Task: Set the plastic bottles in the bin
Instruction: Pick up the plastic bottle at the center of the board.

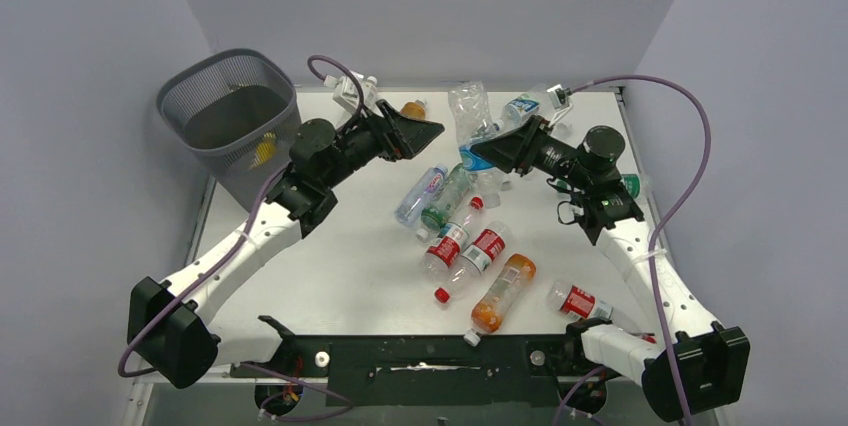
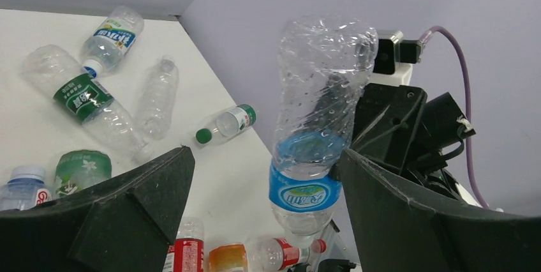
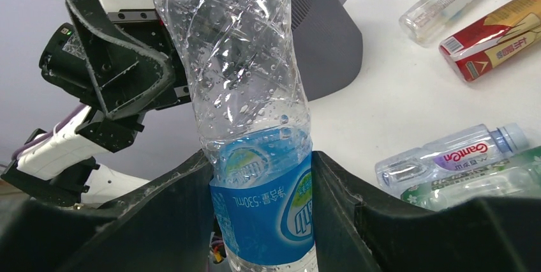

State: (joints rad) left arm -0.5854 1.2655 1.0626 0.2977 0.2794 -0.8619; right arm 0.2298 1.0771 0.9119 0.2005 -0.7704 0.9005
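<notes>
My right gripper [image 3: 260, 157] is shut on a clear crumpled bottle with a blue label [image 3: 261, 208] and holds it cap-down above the table's middle [image 1: 472, 126]. My left gripper [image 2: 265, 154] is open and faces it from the left. In the left wrist view the held bottle [image 2: 319, 125] hangs close to the right finger [image 2: 408, 214]; whether they touch I cannot tell. In the top view the left gripper [image 1: 427, 131] and right gripper [image 1: 480, 154] are nearly tip to tip. The dark mesh bin [image 1: 230, 111] stands at the far left with a yellow bottle [image 1: 263, 149] inside.
Several bottles lie on the table: a clear one with a purple label [image 1: 420, 193], a green one [image 1: 447, 196], two red-labelled ones [image 1: 468, 246], an orange one [image 1: 503, 291], and an amber one [image 1: 412, 108] behind the left gripper. Another red-labelled bottle [image 1: 580, 301] lies by the right arm's base.
</notes>
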